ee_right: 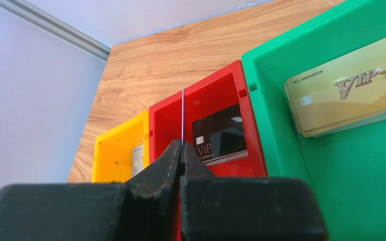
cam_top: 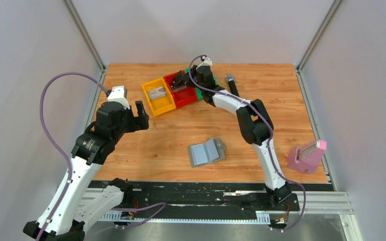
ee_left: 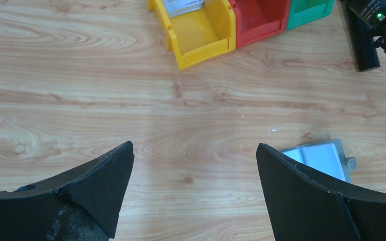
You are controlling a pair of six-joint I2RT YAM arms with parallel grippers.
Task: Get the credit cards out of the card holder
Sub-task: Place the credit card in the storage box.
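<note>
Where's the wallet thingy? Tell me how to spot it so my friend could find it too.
Look at the wooden table, in its middle, toward the near edge. The card holder lies there open and flat. It is grey-blue with two pale panels, unlike the yellow bin and red bin farther back and the pink object at the right edge.
</note>
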